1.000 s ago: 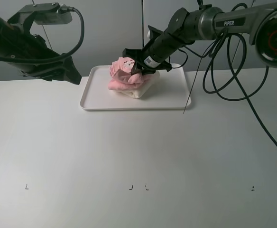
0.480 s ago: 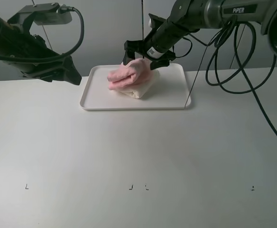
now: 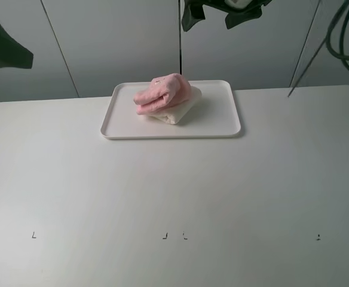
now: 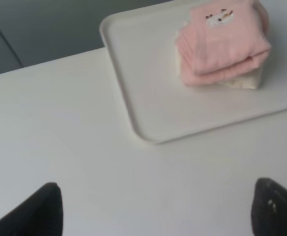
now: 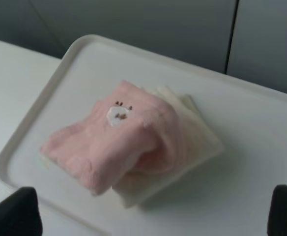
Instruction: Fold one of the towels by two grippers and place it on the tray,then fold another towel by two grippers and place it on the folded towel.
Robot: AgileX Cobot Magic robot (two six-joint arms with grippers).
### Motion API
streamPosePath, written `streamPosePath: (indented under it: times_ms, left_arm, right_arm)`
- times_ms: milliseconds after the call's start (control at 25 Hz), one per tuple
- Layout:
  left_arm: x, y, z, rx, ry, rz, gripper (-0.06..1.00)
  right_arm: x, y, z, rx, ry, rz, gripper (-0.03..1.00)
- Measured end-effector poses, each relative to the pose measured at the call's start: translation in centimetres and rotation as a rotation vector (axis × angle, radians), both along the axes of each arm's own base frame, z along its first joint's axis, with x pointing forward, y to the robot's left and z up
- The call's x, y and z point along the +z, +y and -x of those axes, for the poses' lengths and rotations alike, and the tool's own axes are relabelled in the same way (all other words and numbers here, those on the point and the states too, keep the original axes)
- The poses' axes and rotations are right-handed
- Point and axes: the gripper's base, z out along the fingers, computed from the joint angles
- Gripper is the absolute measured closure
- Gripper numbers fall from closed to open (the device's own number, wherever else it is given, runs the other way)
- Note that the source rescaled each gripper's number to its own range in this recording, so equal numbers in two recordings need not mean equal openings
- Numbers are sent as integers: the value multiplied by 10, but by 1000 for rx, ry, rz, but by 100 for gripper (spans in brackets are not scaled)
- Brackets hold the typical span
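The cream towel lies mostly hidden under the pink towel. Both grippers (only fingertips in the wrist views) are cut off by picture edges.

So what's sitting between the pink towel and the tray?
The folded cream towel lies between the pink towel and the tray, clearest in the right wrist view.

The pink towel was pale, with a small white patch carrying tiny brown marks. The cream towel beneath it was off-white. The tray was plain white, the table white with a few small dark marks, and the wall grey.
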Motion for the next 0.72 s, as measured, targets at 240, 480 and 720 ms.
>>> streamPosePath:
  times_ms: [240, 480, 720]
  left_arm:
    - [-4, 19, 63, 36, 20, 20, -5]
    - [-15, 35, 119, 114, 86, 54, -5]
    - [-14, 49, 178, 129, 20, 96, -5]
  right_arm:
    - [7, -42, 96, -14, -32, 3, -3]
    - [-4, -86, 198, -25, -70, -19, -3]
    - [-18, -123, 292, -53, -113, -93, -3]
